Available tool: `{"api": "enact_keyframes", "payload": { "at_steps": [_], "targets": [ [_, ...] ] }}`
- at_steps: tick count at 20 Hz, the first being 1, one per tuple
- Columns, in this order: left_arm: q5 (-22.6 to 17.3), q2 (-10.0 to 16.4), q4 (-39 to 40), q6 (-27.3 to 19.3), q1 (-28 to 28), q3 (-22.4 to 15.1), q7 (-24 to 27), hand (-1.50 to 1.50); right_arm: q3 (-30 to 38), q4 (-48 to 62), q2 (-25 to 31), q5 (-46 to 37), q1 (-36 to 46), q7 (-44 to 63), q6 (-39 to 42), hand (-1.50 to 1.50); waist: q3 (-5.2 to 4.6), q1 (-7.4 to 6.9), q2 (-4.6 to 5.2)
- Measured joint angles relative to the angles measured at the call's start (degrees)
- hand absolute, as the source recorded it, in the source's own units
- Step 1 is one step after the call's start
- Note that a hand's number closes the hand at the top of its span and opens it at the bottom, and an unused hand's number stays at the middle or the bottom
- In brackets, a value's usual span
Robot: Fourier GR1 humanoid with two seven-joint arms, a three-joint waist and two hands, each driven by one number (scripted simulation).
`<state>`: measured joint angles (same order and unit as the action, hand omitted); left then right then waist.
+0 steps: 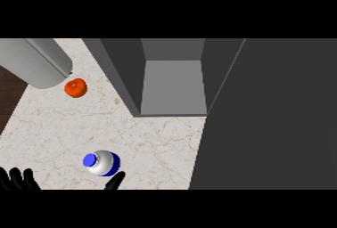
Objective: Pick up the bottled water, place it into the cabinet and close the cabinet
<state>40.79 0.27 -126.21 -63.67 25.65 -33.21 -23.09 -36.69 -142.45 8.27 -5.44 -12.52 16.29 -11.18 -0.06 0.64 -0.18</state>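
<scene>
Blue-capped silvery bottled water [104, 164]

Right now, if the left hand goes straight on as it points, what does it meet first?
Nothing close: the left hand faces bare counter; the bottled water lies to its right. Far ahead, perhaps the grey cylinder.

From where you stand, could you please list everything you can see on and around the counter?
counter: one, pale marble, left half
cabinet: one, dark grey, open, top centre
cabinet door: one, dark grey, swung out, right side
bottled water: one, silver with blue cap, lower left
round thing: one, orange, upper left
cylinder: one, light grey, top-left corner
left robot hand: one, black, lower-left edge, fingers straight; the black tip by the bottle is probably its thumb
right robot hand: none visible
</scene>
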Motion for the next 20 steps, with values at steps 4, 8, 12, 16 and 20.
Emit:
{"api": "enact_keyframes", "payload": {
  "at_steps": [4, 8, 12, 16, 20],
  "targets": [
    [-5.02, 1.88, 3.23, -1.27, -1.34, 2.12, 1.88, -1.50, -0.12, 0.16, 1.17, -0.15, -0.34, -0.86, -0.96, -1.50, -0.02, -0.20, -0.05],
    [-12.81, 4.69, 6.43, -2.37, -3.25, 4.51, 4.78, -1.50, -0.70, 0.19, 1.83, -0.35, -0.04, -1.09, -2.16, -1.50, -0.07, -0.32, -0.09],
    [-20.42, 5.56, 11.26, -3.81, -4.98, 5.12, 10.83, -1.50, 0.09, 0.28, 2.52, -0.32, 0.96, -0.89, -2.88, -1.50, -0.11, -0.45, -0.11],
    [-28.65, 4.95, 16.36, -3.42, -7.11, 6.47, 18.47, -1.50, -0.16, 0.22, 3.03, -0.33, 1.52, -0.71, -3.76, -1.50, -0.13, -0.49, -0.13],
    [-36.10, 2.67, 21.46, -1.28, -8.53, 8.98, 26.49, -1.50, -0.51, 0.28, 4.16, -0.36, 0.99, -1.23, -4.36, -1.50, -0.12, -0.45, -0.11]
  ]
}}
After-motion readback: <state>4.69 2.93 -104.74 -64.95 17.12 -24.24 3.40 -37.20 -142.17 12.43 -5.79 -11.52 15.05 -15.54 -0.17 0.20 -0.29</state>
